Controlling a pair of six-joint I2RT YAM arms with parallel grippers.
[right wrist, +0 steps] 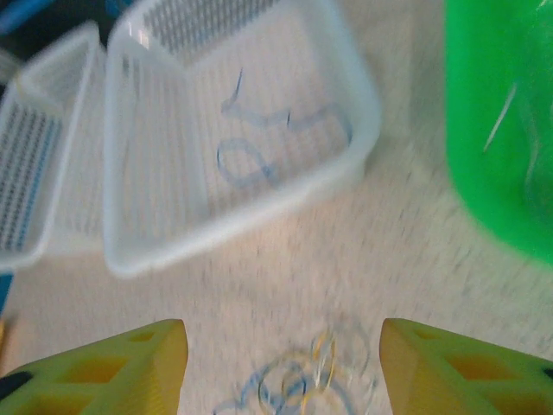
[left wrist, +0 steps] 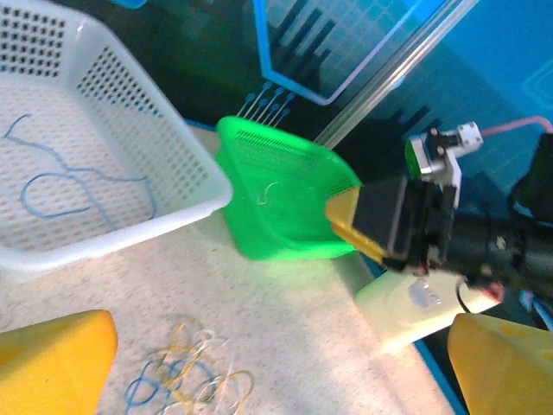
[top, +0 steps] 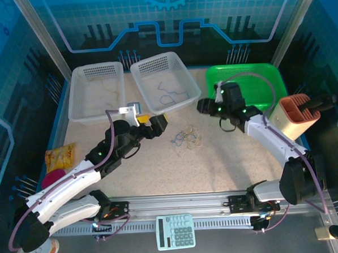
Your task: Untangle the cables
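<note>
The left tool (top: 159, 123) and right tool (top: 205, 106), each spread apart and empty, hovered near the tangled cables (top: 186, 138) on the bench (top: 216, 163).

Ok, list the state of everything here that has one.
left gripper, open, empty
right gripper, open, empty
cable pile, tangled, on the table
blue cable, alone in middle white basket
tan cable, alone in left white basket
whitish cable, alone in green basket
</note>
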